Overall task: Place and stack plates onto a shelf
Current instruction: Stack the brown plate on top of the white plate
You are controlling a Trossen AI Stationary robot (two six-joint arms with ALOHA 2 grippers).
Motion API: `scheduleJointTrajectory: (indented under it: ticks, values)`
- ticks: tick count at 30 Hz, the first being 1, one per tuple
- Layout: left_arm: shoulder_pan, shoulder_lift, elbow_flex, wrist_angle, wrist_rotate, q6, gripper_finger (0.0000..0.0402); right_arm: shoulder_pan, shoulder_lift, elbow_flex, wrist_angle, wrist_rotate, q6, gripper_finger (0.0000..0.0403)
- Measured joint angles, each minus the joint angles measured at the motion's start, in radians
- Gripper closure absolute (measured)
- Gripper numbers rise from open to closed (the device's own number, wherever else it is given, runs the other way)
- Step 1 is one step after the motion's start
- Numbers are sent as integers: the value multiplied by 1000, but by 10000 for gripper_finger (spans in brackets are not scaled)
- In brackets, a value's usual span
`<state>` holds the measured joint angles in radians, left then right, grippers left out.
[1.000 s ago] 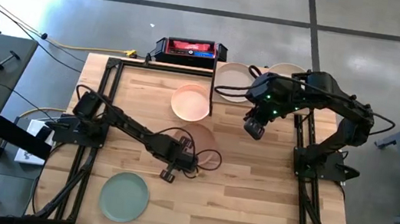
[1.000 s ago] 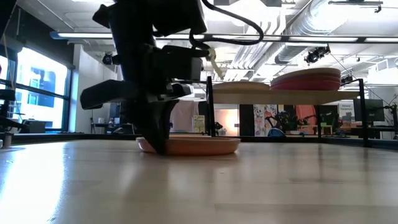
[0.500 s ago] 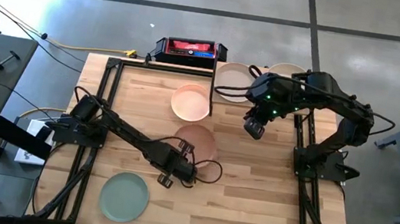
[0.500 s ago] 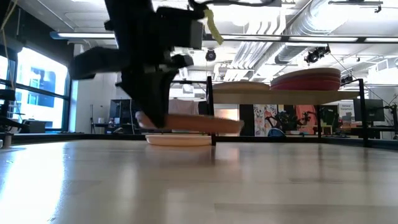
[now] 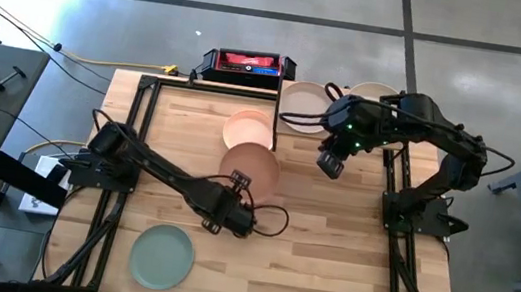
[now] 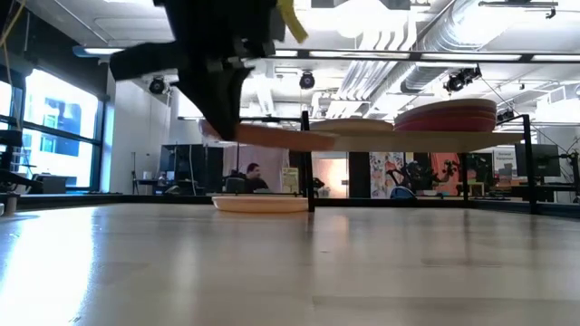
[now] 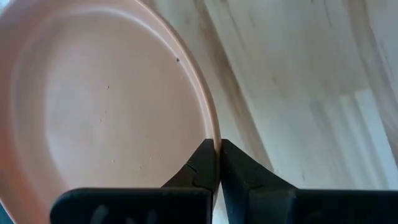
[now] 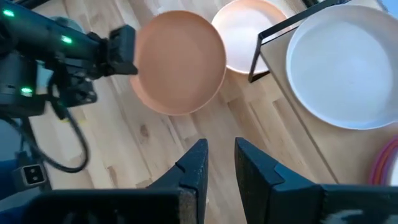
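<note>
High view: tan plate (image 5: 250,163) (left gripper's (image 5: 239,190)) overlapping pink plate (image 5: 246,124).

Open surface (image 5: 328,246) across the near middle and right, nothing lying there. Blocked toward the shelf (image 6: 426,138) by its black corner leg (image 5: 275,118), with a pale pink plate (image 5: 248,127) lying just beside it on the surface. Held above that approach, a tan plate (image 5: 249,168) clamped by its rim in the left end effector (image 7: 217,163), clear air beneath it in the low view. Shelf top already occupied: cream plate (image 5: 303,105) on one half, stacked plates (image 6: 446,115) on the other. Right end effector (image 5: 330,164) hanging beside the shelf's near edge, narrowing that side. Mint green plate (image 5: 162,255) taking the near left corner.
</note>
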<state>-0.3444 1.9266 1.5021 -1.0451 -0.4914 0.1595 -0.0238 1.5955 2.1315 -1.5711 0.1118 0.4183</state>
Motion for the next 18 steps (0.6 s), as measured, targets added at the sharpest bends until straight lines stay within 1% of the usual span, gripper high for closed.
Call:
scheduleJointTrajectory:
  ticks: [4, 9, 12, 15, 18]
  values:
    - [-7, -42, 0, -50, -17, -17, 401, 0, 0, 0, 0, 39, 0, 335]
    - [-10, -111, 0, -67, -55, -9, 401, -5, 1, 0, 1, 55, -24, 305]
    - [-10, -152, 0, -71, -90, 30, 401, -19, 2, -1, 5, 85, -16, 292]
    - [-6, -195, 0, -70, -123, 85, 401, -53, 3, -1, 11, 121, 24, 289]
    - [8, -232, 0, -75, -129, 152, 401, -100, 9, -1, 27, 124, 36, 289]
